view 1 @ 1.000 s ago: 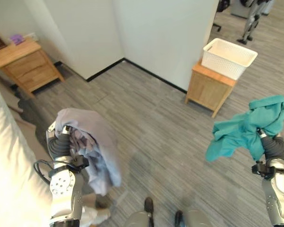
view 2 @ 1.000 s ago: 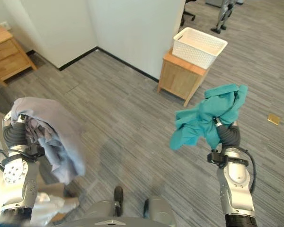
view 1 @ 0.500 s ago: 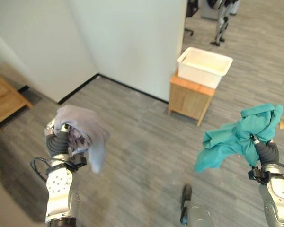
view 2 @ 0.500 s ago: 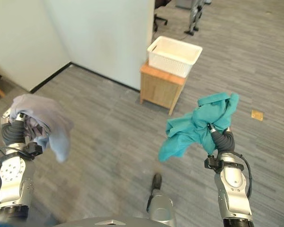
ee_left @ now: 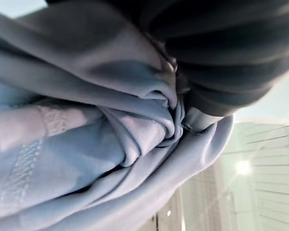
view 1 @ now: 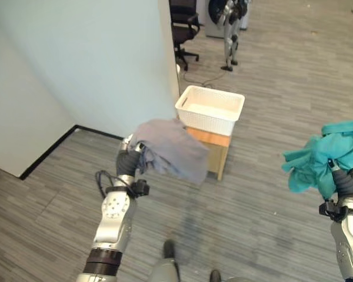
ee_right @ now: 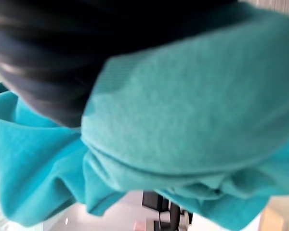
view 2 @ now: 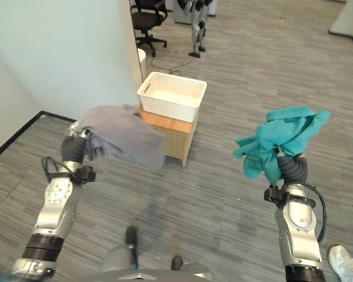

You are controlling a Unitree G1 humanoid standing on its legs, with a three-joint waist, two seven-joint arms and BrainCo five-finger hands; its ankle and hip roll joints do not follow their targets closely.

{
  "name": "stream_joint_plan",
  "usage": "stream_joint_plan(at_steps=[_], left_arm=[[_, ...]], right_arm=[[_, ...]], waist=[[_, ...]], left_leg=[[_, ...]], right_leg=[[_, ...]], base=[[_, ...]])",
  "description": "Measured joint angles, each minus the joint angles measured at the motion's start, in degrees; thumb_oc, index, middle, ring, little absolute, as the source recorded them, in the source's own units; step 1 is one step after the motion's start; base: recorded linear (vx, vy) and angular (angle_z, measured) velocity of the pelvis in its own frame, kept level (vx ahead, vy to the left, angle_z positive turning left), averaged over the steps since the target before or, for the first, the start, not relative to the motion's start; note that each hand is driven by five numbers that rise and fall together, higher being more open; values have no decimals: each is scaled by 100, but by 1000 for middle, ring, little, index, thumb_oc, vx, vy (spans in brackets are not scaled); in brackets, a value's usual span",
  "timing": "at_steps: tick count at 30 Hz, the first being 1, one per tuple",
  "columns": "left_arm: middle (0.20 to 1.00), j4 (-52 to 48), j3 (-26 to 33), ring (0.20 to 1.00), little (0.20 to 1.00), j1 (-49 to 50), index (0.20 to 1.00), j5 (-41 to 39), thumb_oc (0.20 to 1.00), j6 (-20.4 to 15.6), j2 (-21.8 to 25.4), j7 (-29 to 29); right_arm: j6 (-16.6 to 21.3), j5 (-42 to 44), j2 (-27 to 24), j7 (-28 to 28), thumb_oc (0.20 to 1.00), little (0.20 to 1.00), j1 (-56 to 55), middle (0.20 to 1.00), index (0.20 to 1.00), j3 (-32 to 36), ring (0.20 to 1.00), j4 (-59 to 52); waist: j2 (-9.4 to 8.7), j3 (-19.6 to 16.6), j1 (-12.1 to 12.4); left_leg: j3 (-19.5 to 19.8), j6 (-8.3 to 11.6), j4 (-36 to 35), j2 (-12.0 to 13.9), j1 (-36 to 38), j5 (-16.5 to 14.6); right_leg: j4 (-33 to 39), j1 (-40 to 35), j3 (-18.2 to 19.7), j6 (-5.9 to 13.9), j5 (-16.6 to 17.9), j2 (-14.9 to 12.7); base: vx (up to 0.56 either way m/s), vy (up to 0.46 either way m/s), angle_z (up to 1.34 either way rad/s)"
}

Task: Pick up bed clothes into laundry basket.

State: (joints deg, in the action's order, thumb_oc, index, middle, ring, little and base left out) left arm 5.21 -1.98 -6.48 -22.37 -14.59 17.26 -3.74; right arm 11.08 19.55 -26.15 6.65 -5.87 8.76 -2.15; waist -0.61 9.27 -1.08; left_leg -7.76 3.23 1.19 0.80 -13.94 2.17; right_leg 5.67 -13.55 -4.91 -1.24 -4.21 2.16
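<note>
A white laundry basket stands on a small wooden cabinet beside the wall's corner. My left hand is raised left of the cabinet, shut on a grey-blue cloth that drapes over it and trails toward the basket; in the left wrist view the cloth bunches against the dark cover. My right hand is held up at the right, shut on a teal cloth that hangs over it, well apart from the basket. In the right wrist view the teal cloth covers the fingers.
A white wall with a black skirting runs along the left. Behind the basket are a black office chair and another robot's legs. A person's white shoe shows at the lower right. Open grey floor lies between me and the cabinet.
The camera has swung right: the bed and bedside table have left the view, and the basket now sits nearer and central. Both hands keep their cloths; the grey one trails toward the basket.
</note>
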Motion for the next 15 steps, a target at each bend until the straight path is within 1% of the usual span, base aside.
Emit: stream_joint_plan(at_steps=[1,2,3,4,5,6,7,8,9,10,11,12,13,14,15], left_arm=[[200,0,17,200,200,16,200,0,200,5,3,1],[200,-9,38,200,200,95,200,-1,200,11,14,1],[200,-10,85,200,200,194,200,-1,200,19,30,6],[200,12,145,200,200,294,200,-2,200,48,36,-6],[200,19,193,200,200,405,200,0,200,113,75,-26],[200,12,200,200,200,450,200,0,200,121,105,-32],[200,17,230,200,200,465,200,0,200,135,183,-49],[200,14,237,200,200,443,200,0,200,138,239,-53],[200,4,239,200,200,429,200,0,200,139,276,-51],[200,6,243,200,200,410,200,0,200,140,364,-51],[200,4,253,200,200,353,200,0,200,143,413,-50],[200,10,269,200,200,308,200,0,200,142,450,-42],[200,4,279,200,200,233,200,0,200,140,460,-35],[200,7,347,200,200,191,200,-1,200,127,470,-34],[200,111,362,200,200,130,200,-3,200,121,474,-41]], right_arm=[[-15,-75,-10,-14,200,200,1,200,200,-32,200,-29],[-54,-161,-30,-64,200,200,-22,200,200,-61,200,-84],[-69,-165,22,-93,200,200,-44,200,200,-62,200,-147],[-82,-187,51,-86,200,200,5,200,200,-142,200,-154],[-81,-231,57,-97,200,200,26,200,200,-228,200,-171],[-80,-265,63,-97,200,200,10,200,200,-247,200,-183],[-83,-333,120,-102,200,200,11,200,200,-256,200,-213],[-82,-335,144,-105,200,200,-30,200,200,-243,200,-286],[-87,-346,153,-105,200,200,-28,200,200,-232,200,-331],[-94,-388,180,-117,200,200,-33,200,200,-224,200,-414],[-97,-387,184,-138,200,200,-37,200,200,-181,200,-424],[-102,-388,189,-140,200,200,-38,200,200,-133,200,-422],[-101,-387,209,-135,200,200,-60,200,200,-10,200,-415],[-99,-386,202,-78,200,200,-45,200,200,88,200,-392],[-95,-386,208,-41,200,200,-57,200,200,193,200,-331]], waist=[[10,-3,62],[84,-80,148],[40,-129,141],[-24,-119,186],[-41,-124,198],[-49,-139,185],[-144,-130,146],[-217,-134,48],[-213,-121,-14],[-147,-71,-53],[-83,-30,-79],[-44,-14,-42],[-9,-2,-122],[10,7,-168],[18,-16,-202]], left_leg=[[-130,-22,79,-24,29,-3],[-251,-41,208,4,153,-23],[-266,-423,220,-44,262,291],[-357,-535,142,-70,443,370],[-436,-601,17,-75,651,366],[-441,-690,-34,-110,765,349],[-377,-849,-119,-235,969,333],[-289,-927,-232,-370,1126,280],[-161,-916,-308,-422,1218,224],[-5,-882,-444,-468,1408,194],[107,-877,-484,-479,1531,216],[321,-718,-518,-511,1625,105],[409,-713,-483,-525,1641,76],[645,-797,-506,-591,1755,18],[977,-842,-484,-624,1812,33]], right_leg=[[1,-90,86,26,-94,3],[-14,-244,245,94,-280,49],[-111,-406,364,199,-478,37],[-896,-134,413,373,-825,-72],[-2135,356,372,576,-1040,-114],[-2674,577,328,710,-1024,-155],[-4027,1179,284,963,-1107,-339],[-4654,1565,314,1040,-1158,-445],[-4801,1760,350,994,-1195,-492],[-4756,2100,329,912,-1273,-565],[-4240,2243,292,853,-1246,-667],[-3828,2347,295,793,-1214,-750],[-3051,2275,340,806,-1048,-805],[-2387,2283,489,862,-715,-877],[-1611,2051,1308,943,-437,-695]], base=[[432,86,-66],[388,101,-47],[325,91,-53],[283,94,-51],[281,83,-44],[281,83,-20],[282,41,22],[288,-7,38],[300,-78,59],[347,-153,70],[310,-159,71],[315,-194,88],[358,-193,108],[293,-157,139],[235,-158,135]])
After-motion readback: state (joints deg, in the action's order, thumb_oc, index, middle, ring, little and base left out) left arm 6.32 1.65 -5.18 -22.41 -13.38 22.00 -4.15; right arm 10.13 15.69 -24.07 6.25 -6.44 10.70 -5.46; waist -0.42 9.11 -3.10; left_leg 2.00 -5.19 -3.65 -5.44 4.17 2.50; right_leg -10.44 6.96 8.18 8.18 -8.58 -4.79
